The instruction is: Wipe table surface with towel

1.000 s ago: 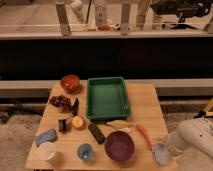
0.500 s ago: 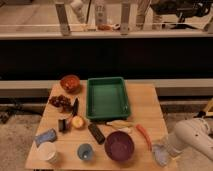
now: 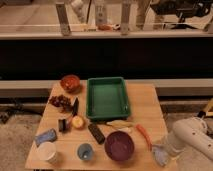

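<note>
**Fig. Dim, warm-toned indoor view of a table (image 3: 150,110) from above.**
Light is strongest on the pale floor band at the top. The wide band behind the table reads as near-solid black. The tabletop is weakly and evenly lit with a yellow cast, and the colours of the tray (image 3: 107,116) are muted. The white arm (image 3: 192,140) is the palest area. Its gripper (image 3: 164,149) is at the table's near right corner, by the towel (image 3: 161,157). Outlines are soft throughout, and small objects blur into blobs.
</note>
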`<move>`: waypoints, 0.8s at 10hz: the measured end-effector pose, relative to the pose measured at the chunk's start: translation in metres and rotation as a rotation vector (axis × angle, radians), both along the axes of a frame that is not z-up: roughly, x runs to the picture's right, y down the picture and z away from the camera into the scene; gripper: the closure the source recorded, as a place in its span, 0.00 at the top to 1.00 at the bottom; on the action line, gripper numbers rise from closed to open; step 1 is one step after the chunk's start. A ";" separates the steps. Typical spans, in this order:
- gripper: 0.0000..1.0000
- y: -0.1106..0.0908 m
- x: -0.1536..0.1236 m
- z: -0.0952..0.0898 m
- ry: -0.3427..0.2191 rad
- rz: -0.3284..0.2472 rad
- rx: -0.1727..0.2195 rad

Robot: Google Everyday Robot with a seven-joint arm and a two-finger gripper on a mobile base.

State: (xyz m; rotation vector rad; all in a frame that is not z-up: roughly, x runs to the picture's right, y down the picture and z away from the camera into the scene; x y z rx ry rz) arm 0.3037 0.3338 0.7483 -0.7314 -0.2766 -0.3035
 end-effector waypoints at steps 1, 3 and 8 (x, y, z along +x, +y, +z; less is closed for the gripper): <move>0.37 0.002 0.001 0.002 0.005 -0.004 -0.012; 0.23 0.004 0.002 0.005 0.012 -0.007 -0.026; 0.00 0.004 0.003 0.005 0.021 -0.009 -0.038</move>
